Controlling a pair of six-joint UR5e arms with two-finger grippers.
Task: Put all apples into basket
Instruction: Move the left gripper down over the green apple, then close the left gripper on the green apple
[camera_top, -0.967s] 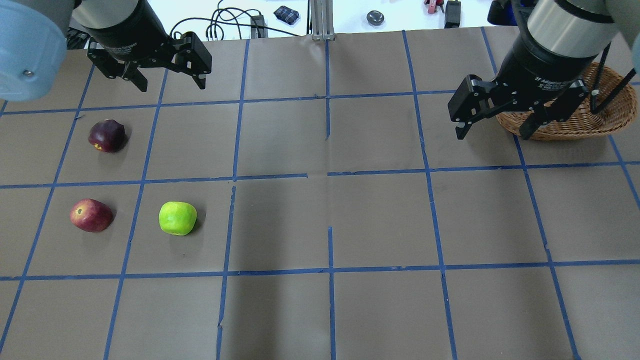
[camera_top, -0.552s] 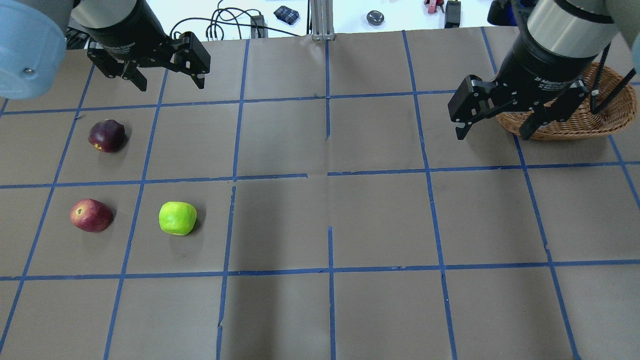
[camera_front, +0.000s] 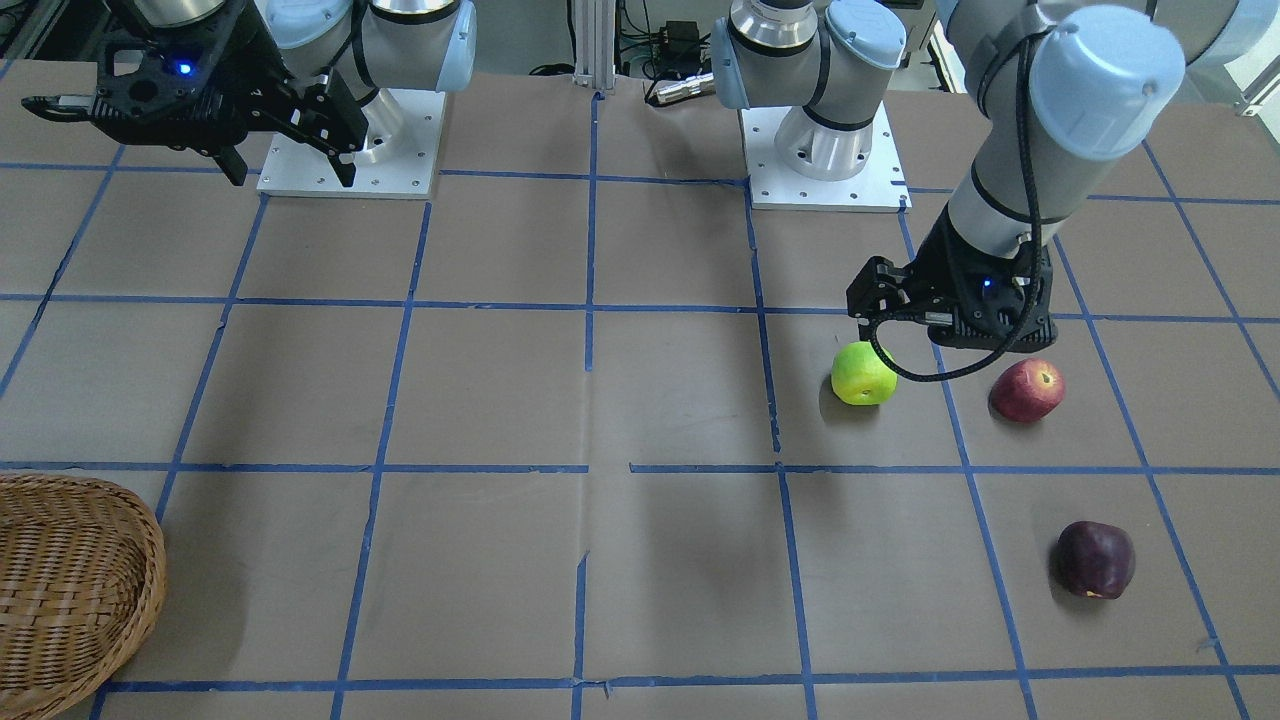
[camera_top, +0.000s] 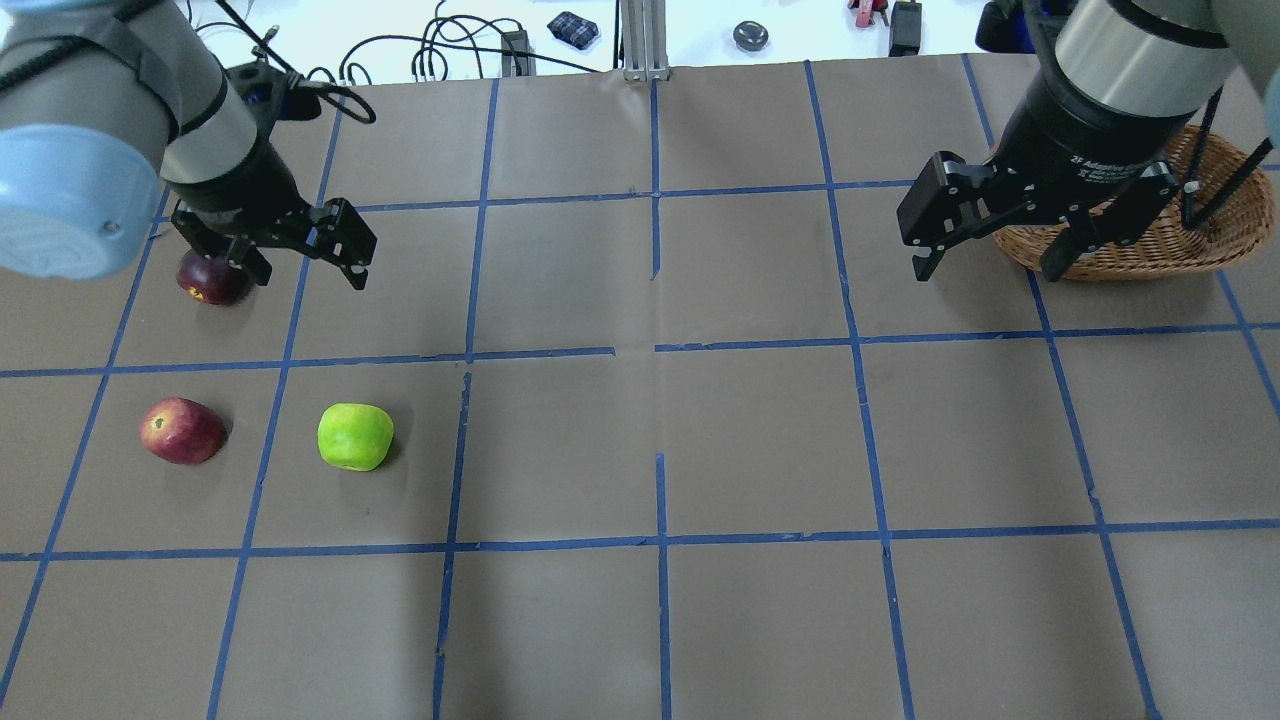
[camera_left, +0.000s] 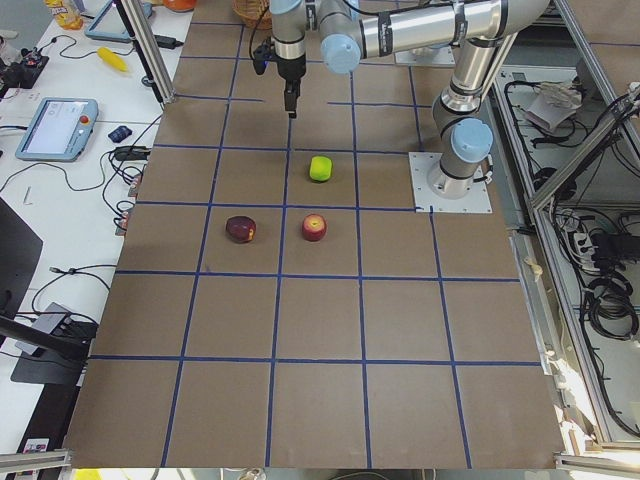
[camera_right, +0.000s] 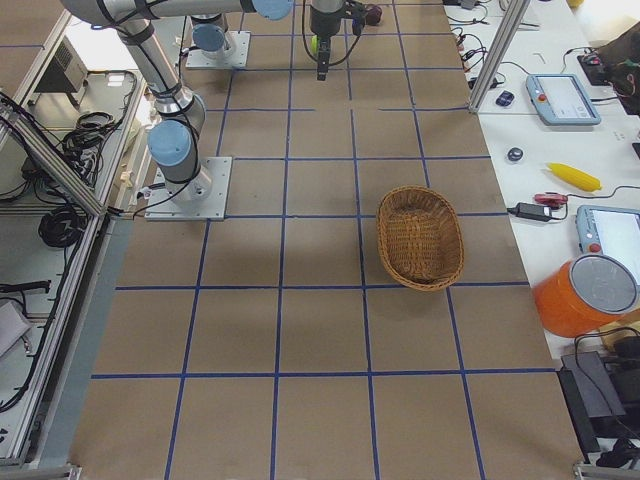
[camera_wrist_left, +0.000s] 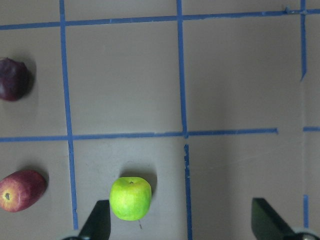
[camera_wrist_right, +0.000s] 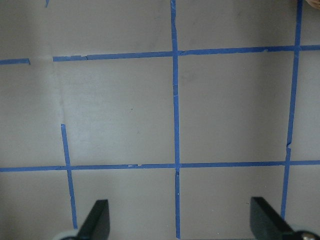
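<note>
Three apples lie on the table's left side: a maroon one (camera_top: 210, 285), partly covered by my left gripper in the overhead view, a red one (camera_top: 182, 430) and a lime green one (camera_top: 355, 436). My left gripper (camera_top: 310, 272) is open and empty and hovers above them. In the left wrist view the green apple (camera_wrist_left: 130, 198) sits just inside the left finger, with the red apple (camera_wrist_left: 20, 190) and the maroon apple (camera_wrist_left: 12, 79) further left. The wicker basket (camera_top: 1180, 240) stands at the far right. My right gripper (camera_top: 988, 265) is open and empty, raised beside the basket's left rim.
Brown paper with a blue tape grid covers the table. Cables (camera_top: 440, 50) and small items lie on the white surface beyond the far edge. The arms' base plates (camera_front: 825, 170) are at the robot's side. The right wrist view holds only bare paper.
My left arm has moved lower, and its gripper now overlaps the maroon apple in the overhead view. The right gripper has hardly moved. The apples have not moved.
</note>
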